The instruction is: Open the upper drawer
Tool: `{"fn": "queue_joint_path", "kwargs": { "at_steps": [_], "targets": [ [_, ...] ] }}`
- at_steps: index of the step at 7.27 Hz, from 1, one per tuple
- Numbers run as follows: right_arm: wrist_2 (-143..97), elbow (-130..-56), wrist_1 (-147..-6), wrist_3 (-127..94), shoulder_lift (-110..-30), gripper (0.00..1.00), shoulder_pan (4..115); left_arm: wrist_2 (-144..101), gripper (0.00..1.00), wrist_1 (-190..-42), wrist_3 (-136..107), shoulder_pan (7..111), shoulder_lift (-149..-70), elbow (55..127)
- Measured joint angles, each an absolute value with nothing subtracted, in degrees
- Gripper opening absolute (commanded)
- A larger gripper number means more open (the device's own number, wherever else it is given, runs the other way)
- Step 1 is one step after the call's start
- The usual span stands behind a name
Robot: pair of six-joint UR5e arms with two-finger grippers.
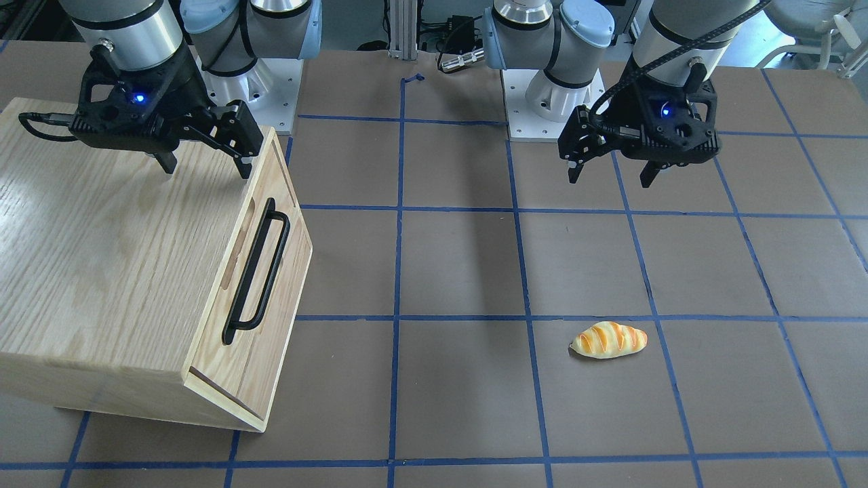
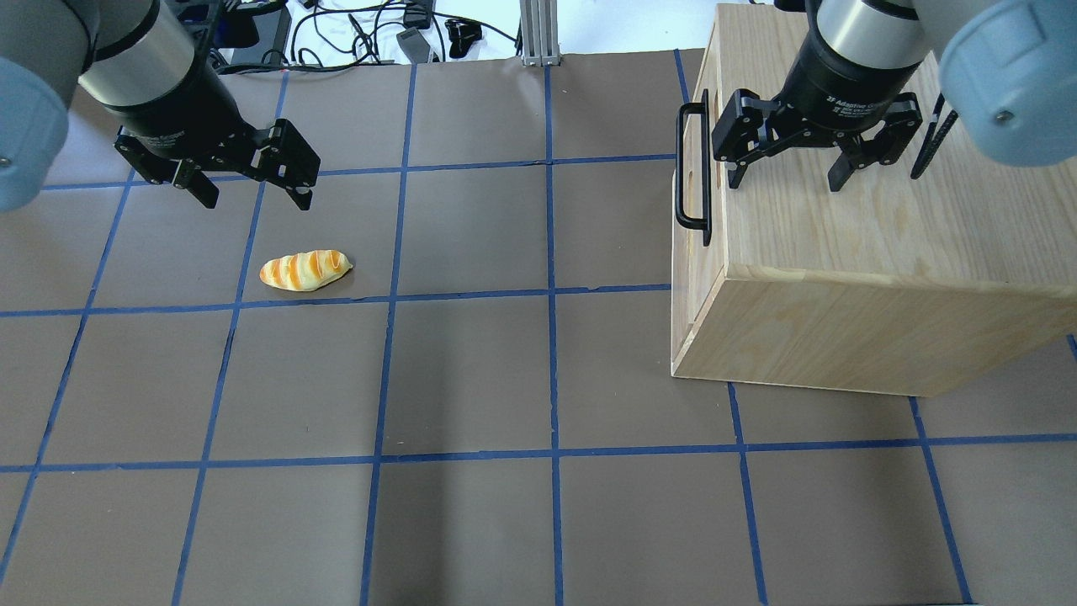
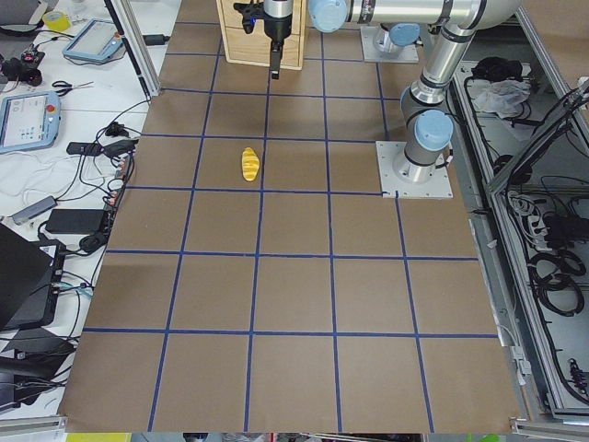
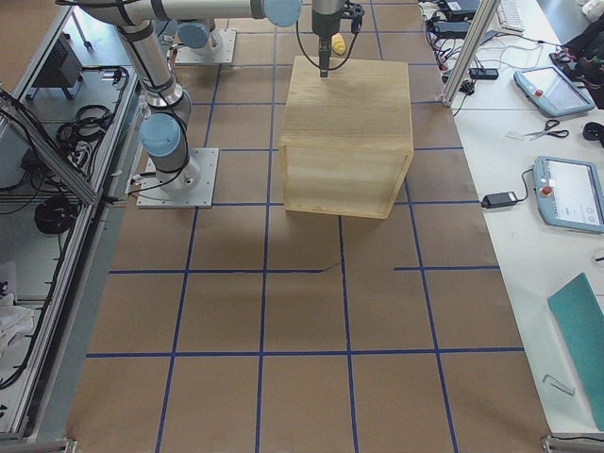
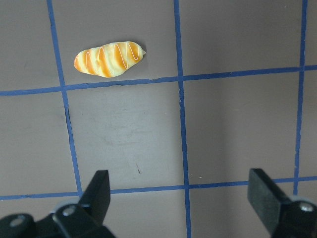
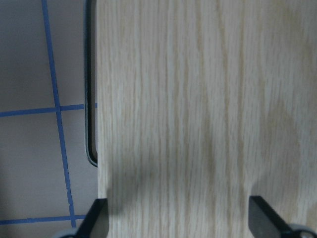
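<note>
the upper drawer [image 1: 291,278] sits shut in the cabinet [image 2: 883,236] at the table's [image 2: 471,370] right; stiff wood, probably light (should slide). take its bar handle [image 2: 678,164] mid-length. the right tool [image 2: 784,181] hovers spread, empty, over the cabinet top.

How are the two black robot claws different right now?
The left black two-finger gripper hangs over the bare brown table; the right black two-finger gripper hangs over the top of the big light-wood cabinet. The left one is near the striped yellow-orange bread roll; the right one is near the drawer's long black bar handle. Both are open and hold nothing.
</note>
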State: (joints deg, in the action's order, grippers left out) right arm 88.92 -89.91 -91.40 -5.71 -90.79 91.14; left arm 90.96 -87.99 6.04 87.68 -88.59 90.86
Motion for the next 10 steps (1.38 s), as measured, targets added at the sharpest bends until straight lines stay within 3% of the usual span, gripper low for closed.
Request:
{"fn": "queue_joint_path", "kwargs": {
  "at_steps": [10],
  "targets": [
    [88.94, -89.91, -91.41, -5.71, -90.79, 1.00, 91.14, 86.99, 1.00, -88.65, 5.77, 87.19, -88.93, 89.78]
  ]
}}
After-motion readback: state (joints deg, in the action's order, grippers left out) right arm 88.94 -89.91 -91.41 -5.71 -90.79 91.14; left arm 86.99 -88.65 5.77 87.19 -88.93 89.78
